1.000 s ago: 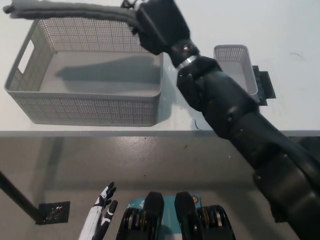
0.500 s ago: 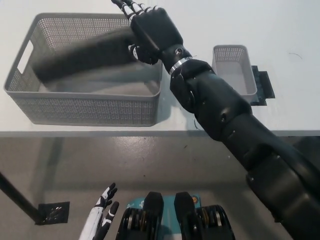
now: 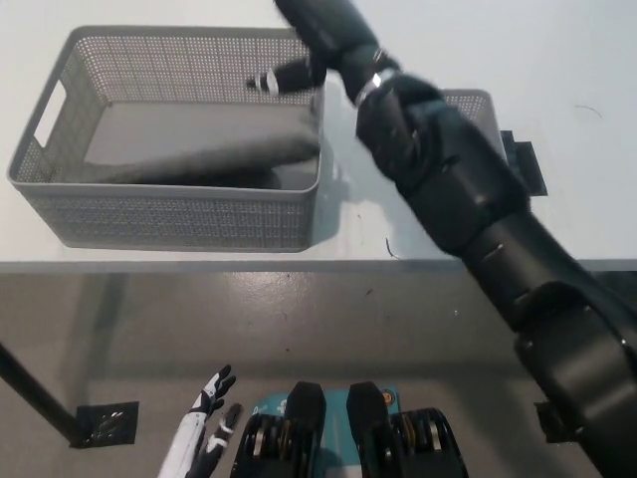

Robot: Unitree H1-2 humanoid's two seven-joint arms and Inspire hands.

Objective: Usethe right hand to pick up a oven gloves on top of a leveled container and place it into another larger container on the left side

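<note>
Bright even overhead light, pale glare on white table (image 3: pixel 557 60), motion blur on right hand (image 3: pixel 323 35), soft shadows.

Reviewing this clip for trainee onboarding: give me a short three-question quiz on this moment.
1. True or false: the oven glove lies inside the large basket.
2. Which robot hand is above the basket's far right corner? A) white left robot hand B) black right robot hand
3. Fill in: the small basket stands to the ____ of the large one in the picture.

Key: 1 true; 2 B; 3 right. The left robot hand hangs low, below the table edge.
</note>
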